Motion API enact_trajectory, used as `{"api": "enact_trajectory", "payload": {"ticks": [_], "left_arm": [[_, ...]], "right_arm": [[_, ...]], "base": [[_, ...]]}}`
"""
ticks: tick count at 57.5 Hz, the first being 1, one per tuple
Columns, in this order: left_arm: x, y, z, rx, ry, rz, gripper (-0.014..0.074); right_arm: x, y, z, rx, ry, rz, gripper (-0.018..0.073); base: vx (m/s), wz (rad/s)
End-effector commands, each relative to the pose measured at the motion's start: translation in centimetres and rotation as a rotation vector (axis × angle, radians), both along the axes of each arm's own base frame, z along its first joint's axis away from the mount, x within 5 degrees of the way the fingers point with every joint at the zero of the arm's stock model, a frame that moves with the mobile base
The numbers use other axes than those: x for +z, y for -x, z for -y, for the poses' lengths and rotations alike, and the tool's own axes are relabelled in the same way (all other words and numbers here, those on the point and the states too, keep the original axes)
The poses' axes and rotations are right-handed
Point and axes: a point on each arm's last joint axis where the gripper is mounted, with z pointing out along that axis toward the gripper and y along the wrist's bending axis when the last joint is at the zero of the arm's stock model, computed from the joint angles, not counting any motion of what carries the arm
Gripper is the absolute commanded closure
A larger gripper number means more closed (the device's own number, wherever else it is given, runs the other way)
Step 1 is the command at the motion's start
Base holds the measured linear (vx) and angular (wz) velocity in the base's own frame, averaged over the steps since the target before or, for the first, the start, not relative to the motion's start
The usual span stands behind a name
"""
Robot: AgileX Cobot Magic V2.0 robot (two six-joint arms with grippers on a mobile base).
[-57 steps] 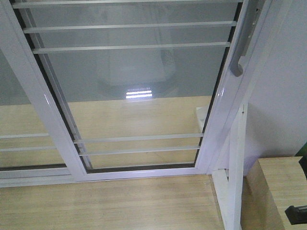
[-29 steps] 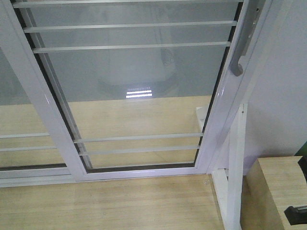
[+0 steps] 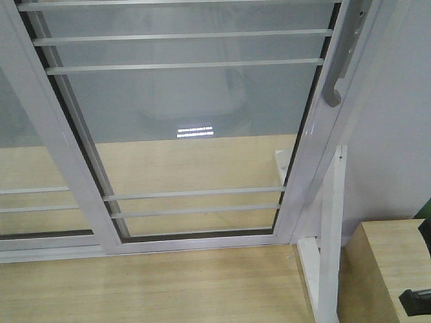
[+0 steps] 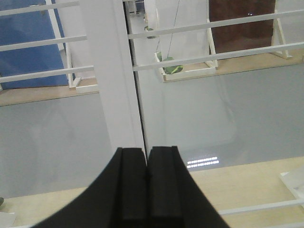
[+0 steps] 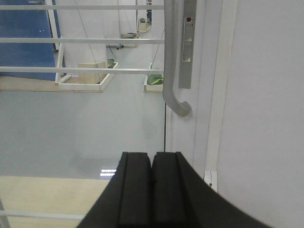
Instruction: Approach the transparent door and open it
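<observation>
Front view has barely shifted over the last second, so the base approach looks finished. Transparent door (image 3: 195, 101) appears unopened. Its handle (image 5: 169, 57) is ahead of and above the right end effector (image 5: 152, 190), with no contact. Right and left end effector (image 4: 146, 190) both pinched together, empty. Handle reach judged next.

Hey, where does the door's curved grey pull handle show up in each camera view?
Exterior front-facing: the pull handle is at the upper right, on the right frame of the transparent door.
Left wrist-mounted: not in it.
Right wrist-mounted: the pull handle is at top centre, with its hooked end lowest.
Shared landmark: the bright light reflection on the grey floor behind the glass.
</observation>
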Motion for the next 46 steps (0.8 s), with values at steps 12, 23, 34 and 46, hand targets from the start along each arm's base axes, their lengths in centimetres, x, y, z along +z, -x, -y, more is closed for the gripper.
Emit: {"api": "enact_trajectory", "payload": {"ticks": [12, 23, 34, 46], "left_arm": [[-0.1, -0.1, 0.0, -0.004, 0.008, 0.067, 0.0593], [0.4, -0.1, 0.0, -0.004, 0.005, 0.127, 0.0593], [2.8, 0.2, 0.1, -0.008, -0.014, 0.358, 0.0593], [6.3, 0.3, 0.0, -0.005, 0.087, 0.38, 0.0593]], "right_arm": [[0.1, -0.2, 0.0, -0.001, -0.003, 0.042, 0.0562], [0.5, -0.2, 0.0, -0.002, -0.006, 0.076, 0.0562], [2.2, 0.0, 0.0, -0.008, 0.009, 0.253, 0.0562], [6.5, -0.5, 0.0, -0.01, 0.054, 0.26, 0.0562]], "base": [[0.0, 0.0], [0.0, 0.0], [0.0, 0.0], [0.0, 0.0]]}}
